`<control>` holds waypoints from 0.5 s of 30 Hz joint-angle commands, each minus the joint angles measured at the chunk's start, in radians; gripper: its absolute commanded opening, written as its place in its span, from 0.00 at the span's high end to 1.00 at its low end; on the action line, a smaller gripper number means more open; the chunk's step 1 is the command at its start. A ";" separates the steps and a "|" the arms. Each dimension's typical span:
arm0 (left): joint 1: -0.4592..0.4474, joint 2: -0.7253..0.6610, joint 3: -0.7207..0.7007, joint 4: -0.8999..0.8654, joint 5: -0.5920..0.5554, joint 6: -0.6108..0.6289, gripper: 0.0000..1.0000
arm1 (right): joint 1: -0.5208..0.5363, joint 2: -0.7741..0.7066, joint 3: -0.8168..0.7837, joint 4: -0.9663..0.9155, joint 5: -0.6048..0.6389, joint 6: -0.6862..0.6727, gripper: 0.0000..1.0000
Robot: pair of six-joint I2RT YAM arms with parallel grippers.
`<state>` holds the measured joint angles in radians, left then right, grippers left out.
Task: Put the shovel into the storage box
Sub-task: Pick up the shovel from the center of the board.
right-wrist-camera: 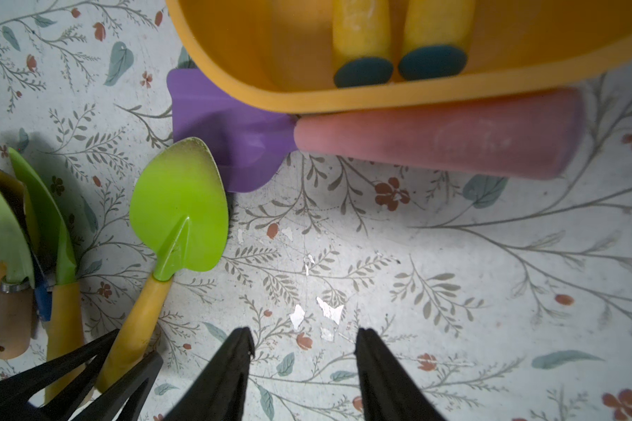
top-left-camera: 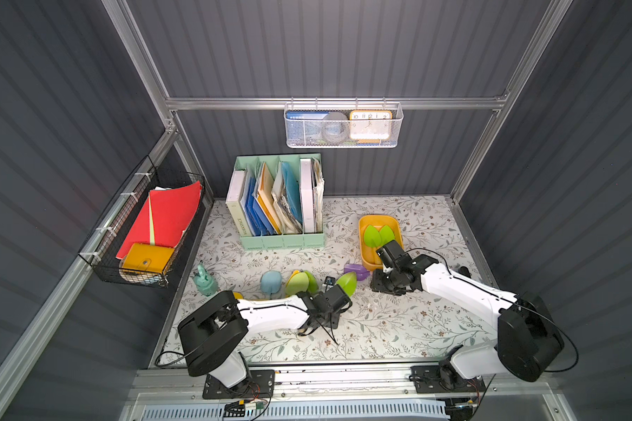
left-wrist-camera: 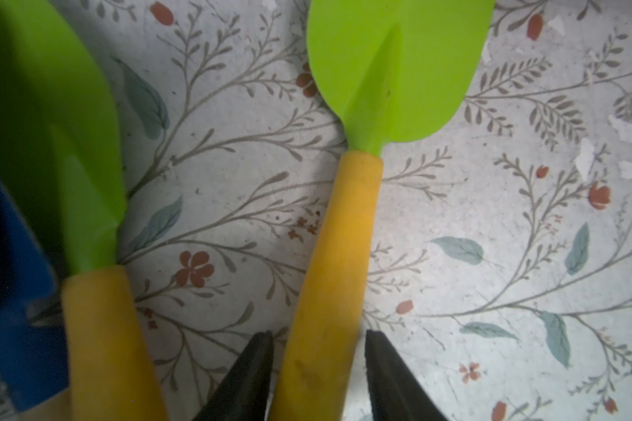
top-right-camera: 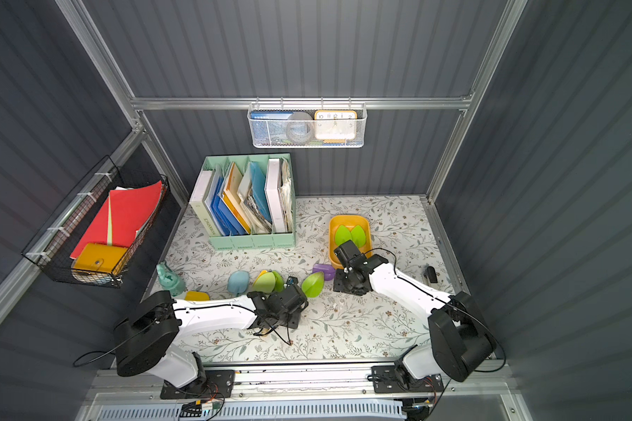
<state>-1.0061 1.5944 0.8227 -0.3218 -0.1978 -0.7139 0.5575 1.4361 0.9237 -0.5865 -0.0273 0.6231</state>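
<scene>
**Top views.**
- Storage box (top-left-camera: 378, 218) (top-right-camera: 349, 217): mustard tub, right of centre on the floral table (top-left-camera: 398, 328). Two green-bladed stowed shovels (top-left-camera: 376, 235) lie inside. The right arm's wrist covers its near end.
- Shovel (top-left-camera: 346, 283) (top-right-camera: 313, 284): green blade, lying on the table at centre, outside the box.
- Purple shovel (top-left-camera: 354, 271): lies between shovel and box.
- Leftward: a cluster of green and yellow blades (top-left-camera: 300, 282), then a blue scoop (top-left-camera: 270, 282).
- Mint file holder (top-left-camera: 285, 240): stands behind.

**Left wrist view.**
- Left gripper (left-wrist-camera: 319, 333): jaws narrow, straddling the shovel's yellow handle (left-wrist-camera: 329, 273). A sliver of table shows at one side, so it is not visibly clamped.
- Neighbour shovel (left-wrist-camera: 70, 182): just beside.

**Right wrist view.**
- Right gripper (right-wrist-camera: 305, 331): jaws moderately apart over bare table, holding nothing.
- Purple shovel: the blade (right-wrist-camera: 230, 145) is tucked under the box rim (right-wrist-camera: 380, 98). Its pink handle (right-wrist-camera: 435, 135) lies along the box's side.
</scene>
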 commanded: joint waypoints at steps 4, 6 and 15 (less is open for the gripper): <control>-0.012 0.018 0.029 -0.026 -0.016 0.005 0.68 | 0.007 0.017 -0.021 0.014 -0.012 0.021 0.49; -0.013 0.009 0.027 -0.022 -0.008 0.006 0.72 | 0.008 0.011 -0.022 0.014 -0.013 0.021 0.49; -0.012 -0.085 0.010 0.049 0.042 -0.039 0.87 | 0.008 -0.069 -0.040 0.066 -0.103 0.043 0.48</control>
<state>-1.0157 1.5677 0.8337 -0.3161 -0.1730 -0.7223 0.5610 1.4090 0.9024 -0.5510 -0.0814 0.6464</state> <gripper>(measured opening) 0.281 0.522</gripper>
